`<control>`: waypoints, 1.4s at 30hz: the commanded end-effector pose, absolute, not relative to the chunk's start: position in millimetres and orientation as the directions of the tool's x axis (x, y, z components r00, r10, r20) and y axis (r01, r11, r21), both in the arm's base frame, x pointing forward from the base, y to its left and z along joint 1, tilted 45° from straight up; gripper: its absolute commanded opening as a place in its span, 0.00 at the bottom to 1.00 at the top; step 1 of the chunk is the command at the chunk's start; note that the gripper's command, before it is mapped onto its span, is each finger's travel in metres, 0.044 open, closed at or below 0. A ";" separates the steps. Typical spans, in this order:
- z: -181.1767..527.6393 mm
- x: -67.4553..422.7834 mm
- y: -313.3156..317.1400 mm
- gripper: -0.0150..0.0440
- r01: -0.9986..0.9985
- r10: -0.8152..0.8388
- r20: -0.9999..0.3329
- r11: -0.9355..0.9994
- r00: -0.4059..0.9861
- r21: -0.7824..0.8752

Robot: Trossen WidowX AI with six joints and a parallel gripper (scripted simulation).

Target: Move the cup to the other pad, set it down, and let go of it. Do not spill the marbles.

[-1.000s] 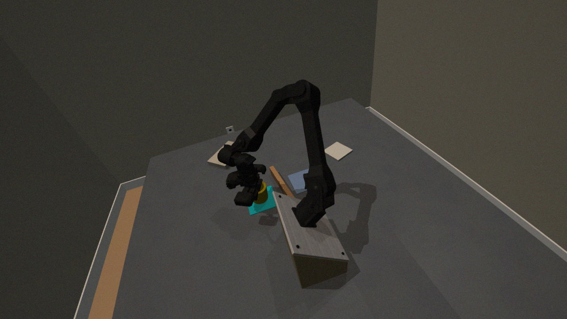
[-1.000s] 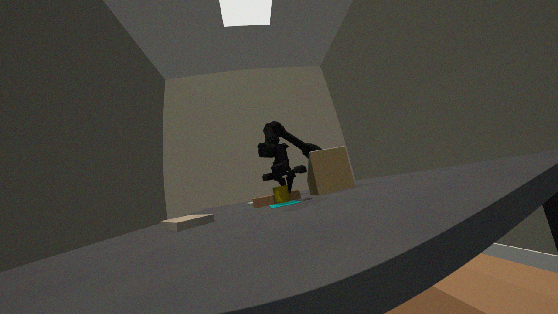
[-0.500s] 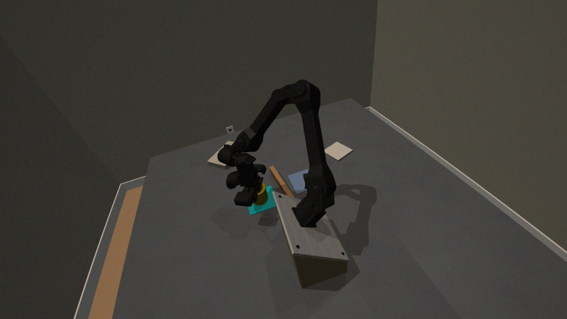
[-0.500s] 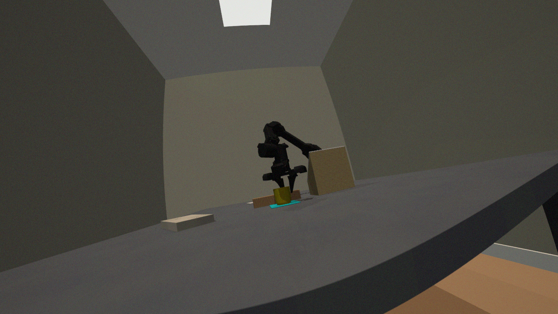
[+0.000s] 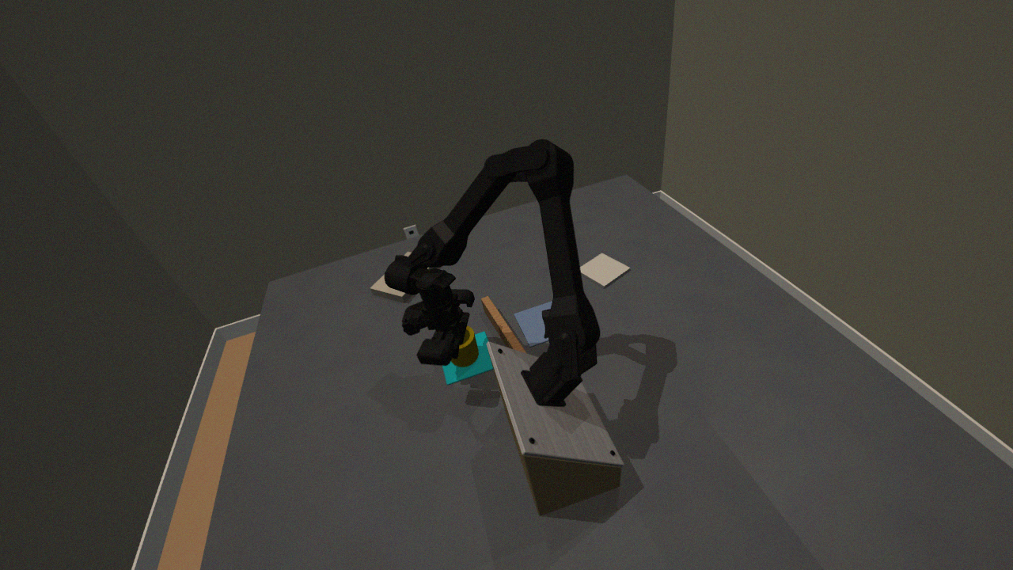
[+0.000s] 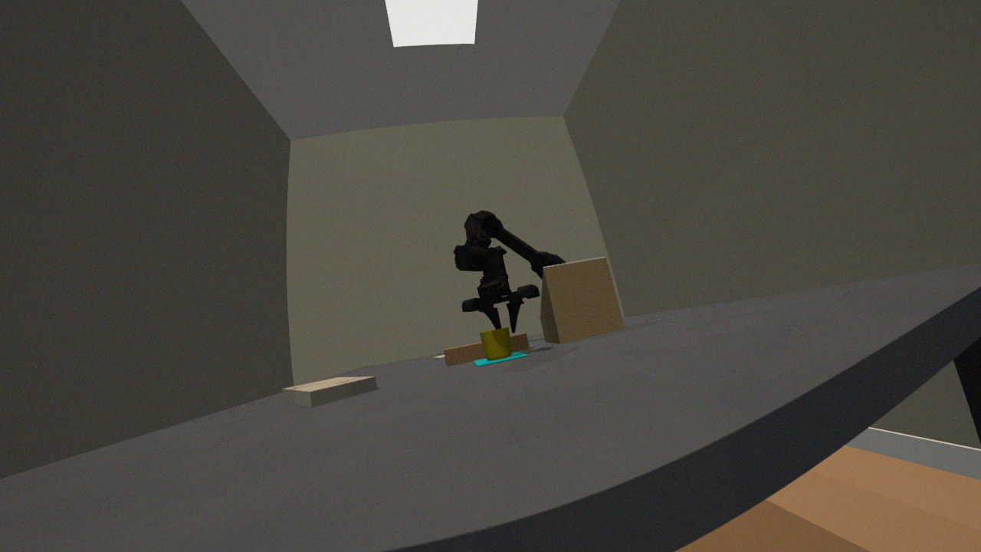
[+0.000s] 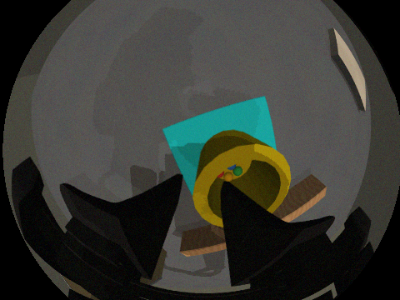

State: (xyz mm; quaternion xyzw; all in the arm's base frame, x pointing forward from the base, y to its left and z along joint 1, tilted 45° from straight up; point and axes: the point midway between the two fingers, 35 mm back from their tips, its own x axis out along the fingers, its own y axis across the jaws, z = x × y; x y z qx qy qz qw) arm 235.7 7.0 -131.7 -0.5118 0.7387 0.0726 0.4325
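Observation:
The yellow cup (image 5: 467,347) (image 6: 495,343) (image 7: 219,152) stands upright on the teal pad (image 5: 467,373) (image 6: 506,359) (image 7: 222,122). Small coloured marbles (image 7: 232,172) lie inside it. My gripper (image 5: 440,346) (image 6: 503,323) (image 7: 202,183) is open and hangs just above the cup's rim; in the exterior view the fingertips are clear of it. In the wrist view one finger is over the cup's mouth and the other is outside its wall. A pale blue pad (image 5: 531,318) lies beyond a wooden bar (image 5: 499,322) (image 6: 466,353) (image 7: 306,195).
The arm stands on a sloped wedge block (image 5: 559,425) (image 6: 579,302) right next to the teal pad. Beige flat slabs lie at the back left (image 5: 385,285) (image 6: 329,389) (image 7: 350,67) and back right (image 5: 604,269). The table edge runs along the left.

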 end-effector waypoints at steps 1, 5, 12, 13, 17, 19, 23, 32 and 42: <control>-125.1 240.7 15.1 0.50 -0.812 -0.686 -0.722 0.472 -0.093 -0.344; -120.2 240.5 19.6 0.50 -0.812 -0.686 -0.721 0.471 -0.093 -0.343; -111.2 238.9 27.2 0.50 -0.814 -0.688 -0.720 0.469 -0.094 -0.342; -109.8 238.5 28.3 0.50 -0.814 -0.688 -0.719 0.469 -0.095 -0.342; -105.6 236.4 31.0 0.50 -0.815 -0.689 -0.719 0.468 -0.095 -0.341; -104.7 235.5 31.3 0.50 -0.815 -0.689 -0.718 0.468 -0.095 -0.341; -107.6 234.4 28.5 0.59 -0.821 -0.695 -0.712 0.461 -0.098 -0.337; -104.2 235.4 32.2 0.99 -0.821 -0.694 -0.713 0.462 -0.097 -0.337; -66.3 236.8 66.9 1.00 -0.816 -0.688 -0.719 0.468 -0.096 -0.339</control>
